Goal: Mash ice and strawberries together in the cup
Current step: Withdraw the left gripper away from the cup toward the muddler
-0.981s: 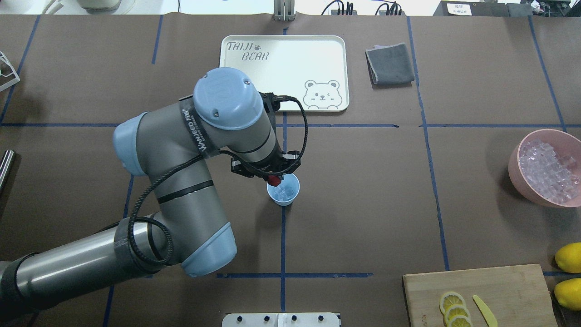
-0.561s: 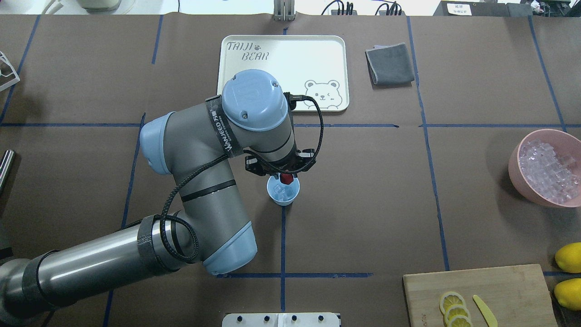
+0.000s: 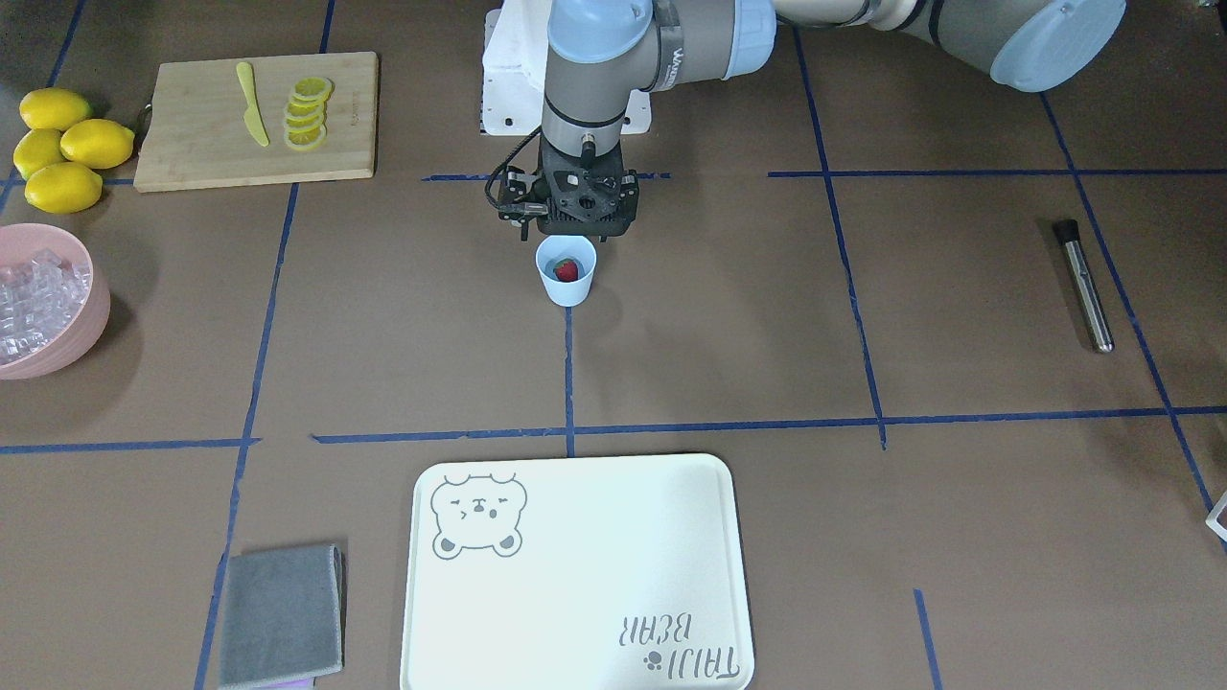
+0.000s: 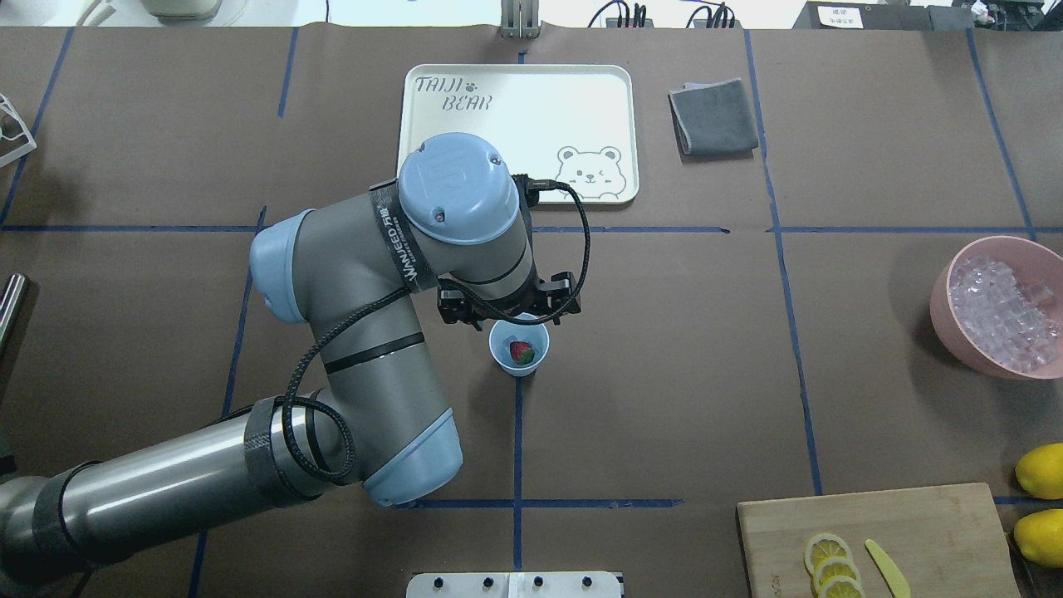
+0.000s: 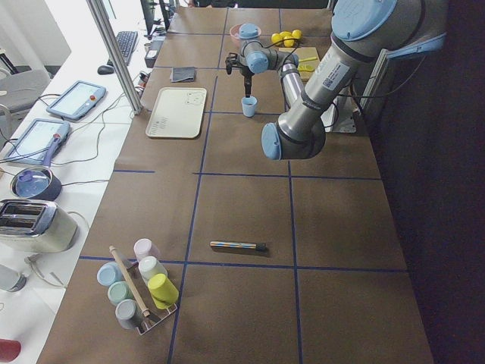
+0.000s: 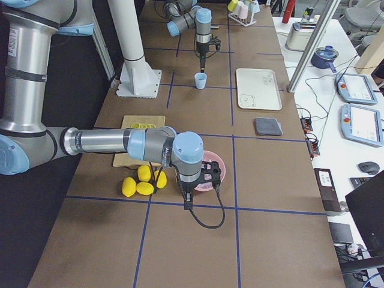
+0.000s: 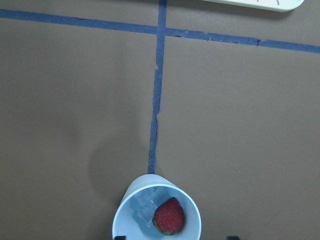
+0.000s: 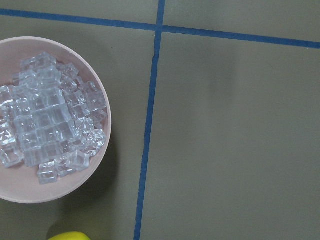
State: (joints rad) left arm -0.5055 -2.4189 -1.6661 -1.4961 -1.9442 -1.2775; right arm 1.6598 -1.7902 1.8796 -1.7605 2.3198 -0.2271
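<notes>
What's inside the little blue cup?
A red strawberry lies on clear ice cubes inside the cup. The berry covers some ice, and the cup's bottom cannot be seen.

Seen from the front, one cup [image 3: 567, 292] stands near the table's centre. It holds one strawberry [image 3: 567, 270] on ice [image 7: 144, 212] too hidden to count. Four lemons [image 3: 96, 144] lie at 10 o'clock. One board [image 3: 192, 134] at 11 carries one knife [image 3: 251, 105] and overlapping slices [image 3: 307, 115] that cannot be counted surely. One bowl [image 3: 81, 335] at 9 holds too many cubes [image 3: 34, 297] to count. There is one tray [image 3: 594, 575] at 6, one cloth [image 3: 280, 613] at 7 and one rod [image 3: 1083, 287] at 3. From the left end, one rack [image 5: 127, 282] shows what look like six spare cups [image 5: 163, 290].
</notes>
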